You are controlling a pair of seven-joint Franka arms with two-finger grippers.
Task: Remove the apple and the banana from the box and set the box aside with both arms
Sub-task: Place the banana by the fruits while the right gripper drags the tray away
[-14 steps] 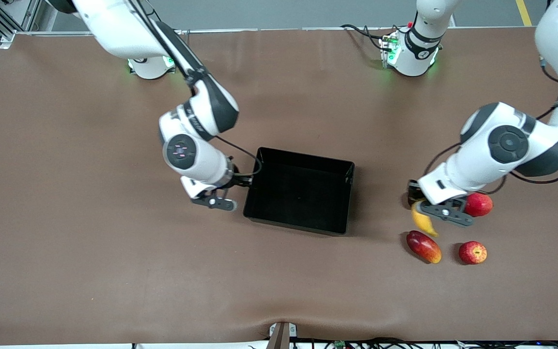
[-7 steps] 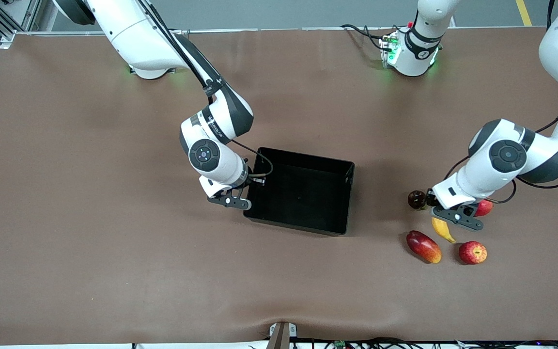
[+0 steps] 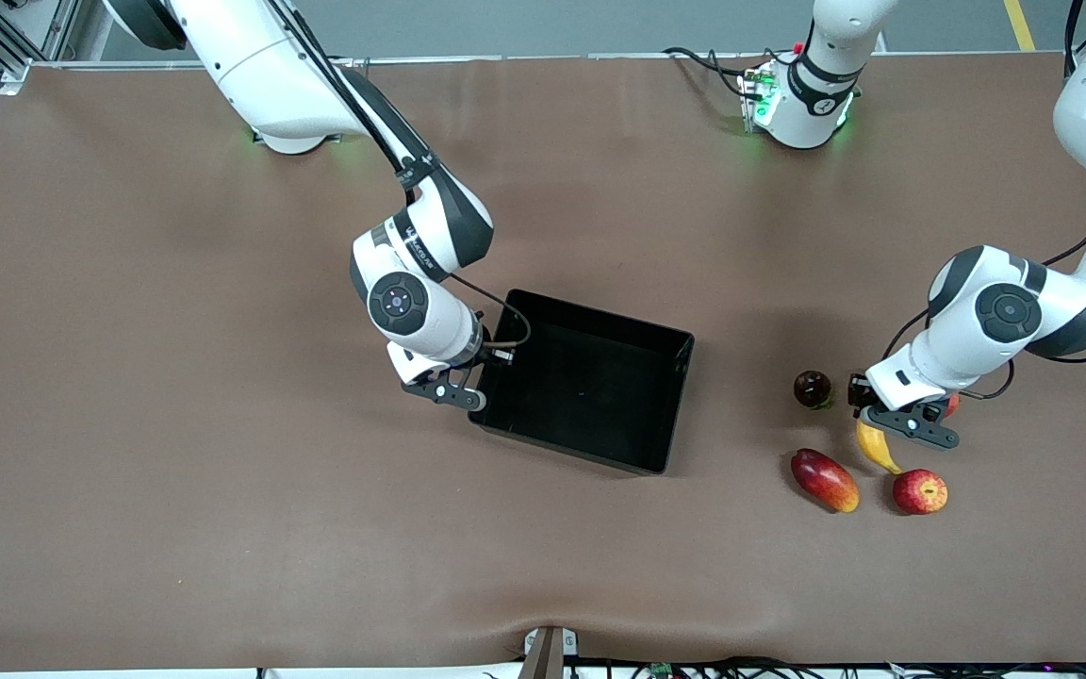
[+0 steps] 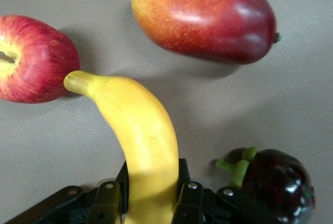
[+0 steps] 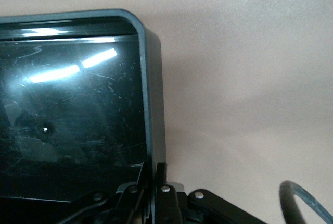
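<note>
The black box (image 3: 684,396) sits mid-table. My right gripper (image 3: 453,391) is shut on its wall at the right arm's end; in the right wrist view the fingers (image 5: 165,182) pinch that wall (image 5: 151,104). My left gripper (image 3: 911,424) is shut on the yellow banana (image 3: 878,446), low over the table between the mango and the apple. The red apple with yellow streaks (image 3: 920,491) lies nearer the front camera. In the left wrist view the banana (image 4: 140,130) runs out from between the jaws of my left gripper (image 4: 151,195), its tip next to the apple (image 4: 31,60).
An oblong red-orange mango (image 3: 824,479) lies beside the apple, toward the box. A dark round mangosteen (image 3: 813,389) sits beside my left gripper. A pinkish-red fruit (image 3: 952,405) is mostly hidden under the left hand. Both also show in the left wrist view: mango (image 4: 203,15), mangosteen (image 4: 278,182).
My right gripper moved up to the box wall and closed on it; the box has turned slightly. My left gripper carried the banana toward the apple and lower.
</note>
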